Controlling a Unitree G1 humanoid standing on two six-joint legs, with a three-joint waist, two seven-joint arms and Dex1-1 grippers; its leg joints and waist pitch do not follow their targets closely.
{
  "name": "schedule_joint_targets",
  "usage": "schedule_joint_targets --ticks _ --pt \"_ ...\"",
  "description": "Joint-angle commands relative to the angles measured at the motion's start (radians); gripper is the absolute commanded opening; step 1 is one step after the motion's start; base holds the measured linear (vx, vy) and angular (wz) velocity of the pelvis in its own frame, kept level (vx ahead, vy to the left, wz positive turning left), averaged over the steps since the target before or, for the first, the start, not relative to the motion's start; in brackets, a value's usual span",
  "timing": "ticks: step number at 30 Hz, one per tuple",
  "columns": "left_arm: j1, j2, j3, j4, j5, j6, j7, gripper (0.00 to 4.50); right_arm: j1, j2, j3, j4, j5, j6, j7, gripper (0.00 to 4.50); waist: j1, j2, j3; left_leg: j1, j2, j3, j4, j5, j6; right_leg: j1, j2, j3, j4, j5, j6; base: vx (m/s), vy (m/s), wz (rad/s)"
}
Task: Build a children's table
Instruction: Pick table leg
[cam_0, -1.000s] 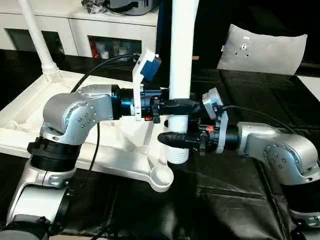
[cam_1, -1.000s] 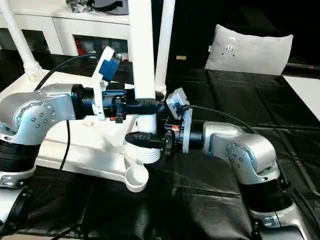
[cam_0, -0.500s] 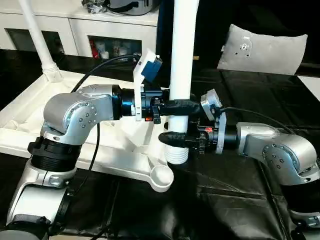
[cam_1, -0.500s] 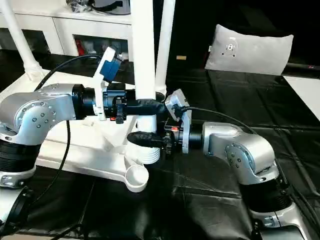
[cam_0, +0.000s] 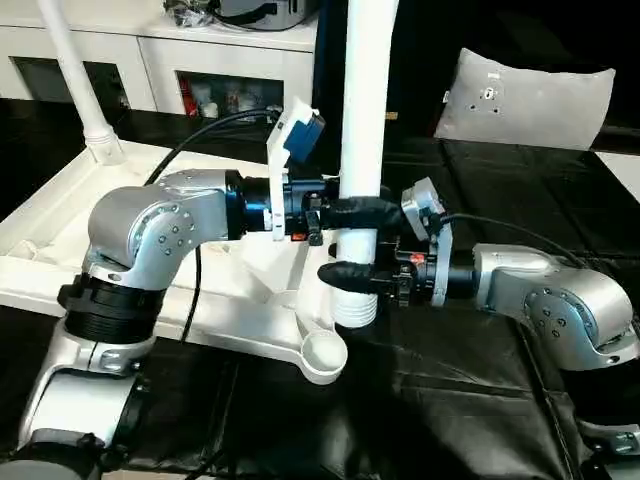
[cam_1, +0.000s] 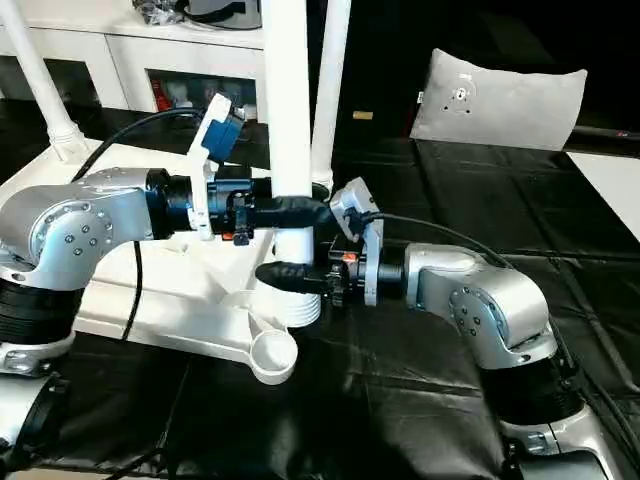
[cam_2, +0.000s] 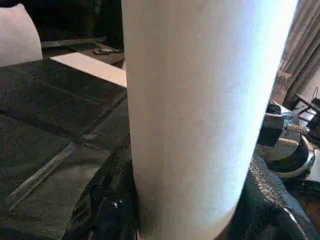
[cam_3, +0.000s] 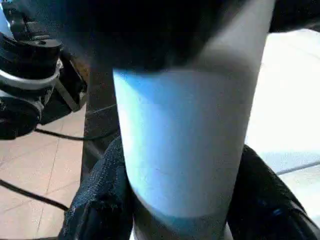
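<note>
both grippers clamp one upright white leg, the left gripper just above the right gripper, each about half open around it. the leg's ribbed lower end hangs just above the corner socket of the white tabletop on the black floor. another leg stands in a far corner

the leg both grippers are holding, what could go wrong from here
The leg is held upright by the left gripper and, lower, the right gripper. Its ribbed end hangs above the open corner socket of the tabletop, slightly to the right, so pushing down now could miss the socket or tip the tabletop. Both grips are near the bottom of a tall leg, so it may lean or slip. Two legs already stand at the far corners; a swing could knock them.
</note>
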Motion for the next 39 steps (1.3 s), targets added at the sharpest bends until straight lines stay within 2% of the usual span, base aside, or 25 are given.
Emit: schedule_joint_targets --ticks 1,6,9,14,16,17,20,23,25,29,32,33,34,35,36,39 --pt "-0.029 -0.015 0.055 -0.027 -0.048 -0.003 0.014 2.58 0.004 0.003 0.001 0.017 -0.011 0.026 -0.015 1.93 0.000 0.000 -0.070 0.011 0.047 -0.004 -0.067 -0.014 -0.006 0.049 -0.087 0.048 -0.058 0.020 -0.239 0.000 0.000 0.00" --pt "-0.031 -0.041 0.096 -0.021 -0.080 0.003 0.033 2.58 0.013 0.011 0.005 0.019 -0.031 0.003 -0.024 1.93 0.000 0.001 -0.071 0.011 0.047 -0.004 -0.066 -0.011 -0.005 0.048 -0.087 0.048 -0.057 0.038 -0.244 0.000 0.000 0.00" --pt "-0.032 -0.040 0.094 -0.024 -0.071 0.001 0.030 2.58 0.026 0.032 -0.004 0.011 -0.040 -0.029 -0.048 1.93 0.002 0.002 -0.070 0.012 0.047 -0.004 -0.068 -0.017 -0.005 0.047 -0.087 0.049 -0.058 0.025 -0.240 0.000 0.000 0.00" --pt "-0.034 -0.048 0.100 -0.017 -0.067 -0.010 0.046 2.58 0.026 0.048 -0.014 0.006 -0.040 -0.022 -0.069 1.92 0.003 0.004 -0.071 0.013 0.047 -0.004 -0.068 -0.012 -0.008 0.048 -0.086 0.049 -0.057 0.041 -0.238 0.000 0.000 0.00" --pt "-0.039 -0.060 0.112 -0.015 -0.074 -0.008 0.057 2.58 0.026 0.048 -0.008 0.016 -0.052 -0.015 -0.082 1.92 0.005 0.005 -0.071 0.013 0.047 -0.004 -0.068 -0.017 -0.010 0.047 -0.087 0.048 -0.058 0.037 -0.238 0.000 0.000 0.00" --pt "-0.041 -0.065 0.116 -0.014 -0.077 -0.005 0.062 2.58 0.026 0.042 0.002 0.019 -0.064 -0.029 -0.076 1.92 0.005 0.002 -0.071 0.012 0.047 -0.004 -0.068 -0.018 -0.011 0.049 -0.087 0.049 -0.058 0.034 -0.236 0.000 0.000 0.00" --pt "-0.040 -0.069 0.113 -0.022 -0.079 0.001 0.059 2.58 0.034 0.029 0.024 0.026 -0.094 -0.063 -0.053 1.91 0.005 0.004 -0.071 0.011 0.046 -0.004 -0.068 -0.015 -0.010 0.050 -0.087 0.049 -0.058 0.039 -0.232 0.000 0.000 0.00" --pt "0.032 -0.036 0.055 -0.064 -0.042 -0.054 -0.020 2.58 0.063 0.023 0.053 0.024 -0.132 -0.112 -0.041 1.91 0.004 0.002 -0.070 0.011 0.049 -0.006 -0.070 -0.018 -0.009 0.048 -0.088 0.049 -0.060 0.022 -0.222 0.000 0.000 0.00" --pt "0.066 -0.038 0.047 -0.068 -0.030 -0.080 -0.032 2.58 0.082 0.030 0.052 0.022 -0.133 -0.122 -0.045 1.91 0.002 0.003 -0.071 0.011 0.047 -0.004 -0.069 -0.005 -0.008 0.048 -0.086 0.049 -0.058 0.042 -0.221 0.000 0.000 0.00" --pt "0.174 -0.041 -0.004 -0.082 0.047 -0.197 -0.049 3.03 0.151 0.070 0.033 0.031 -0.143 -0.182 -0.077 1.91 -0.001 0.002 -0.070 0.011 0.052 -0.004 -0.072 -0.036 -0.003 0.047 -0.089 0.050 -0.062 0.022 -0.222 0.000 0.000 0.00" --pt "0.220 -0.054 -0.007 -0.094 0.044 -0.210 -0.048 2.95 0.197 0.088 0.032 0.032 -0.150 -0.227 -0.086 1.91 -0.001 0.002 -0.067 0.014 0.053 -0.003 -0.075 -0.067 -0.010 0.043 -0.089 0.050 -0.067 -0.028 -0.216 0.000 0.000 0.00" --pt "0.267 -0.081 0.011 -0.110 0.006 -0.203 -0.050 2.95 0.245 0.106 0.029 0.025 -0.149 -0.256 -0.093 1.91 -0.002 0.002 -0.067 0.013 0.053 -0.004 -0.075 -0.067 -0.010 0.044 -0.089 0.050 -0.067 -0.030 -0.215 0.000 0.000 0.00" --pt "0.287 -0.088 0.014 -0.118 -0.009 -0.203 -0.060 2.95 0.263 0.114 0.026 0.020 -0.144 -0.260 -0.097 1.91 -0.002 0.002 -0.064 0.011 0.054 -0.004 -0.076 -0.079 -0.012 0.043 -0.091 0.050 -0.070 -0.046 -0.214 0.000 0.000 0.00" --pt "0.299 -0.092 0.016 -0.123 -0.019 -0.204 -0.068 2.95 0.275 0.119 0.024 0.016 -0.141 -0.263 -0.100 1.91 -0.004 0.001 -0.066 0.011 0.053 -0.004 -0.076 -0.077 -0.007 0.043 -0.091 0.051 -0.069 -0.043 -0.215 0.000 0.000 0.00" --pt "0.310 -0.094 0.015 -0.125 -0.024 -0.204 -0.074 2.95 0.284 0.124 0.023 0.012 -0.140 -0.265 -0.104 1.91 -0.005 0.005 -0.066 0.012 0.052 -0.004 -0.076 -0.082 -0.006 0.041 -0.088 0.050 -0.071 -0.049 -0.212 0.000 0.000 0.00" --pt "0.345 -0.099 0.002 -0.117 -0.010 -0.240 -0.081 2.95 0.311 0.137 0.020 0.000 -0.141 -0.272 -0.105 1.91 -0.010 0.006 -0.063 0.011 0.052 -0.005 -0.079 -0.105 -0.008 0.041 -0.087 0.051 -0.075 -0.080 -0.203 0.000 0.000 0.00"
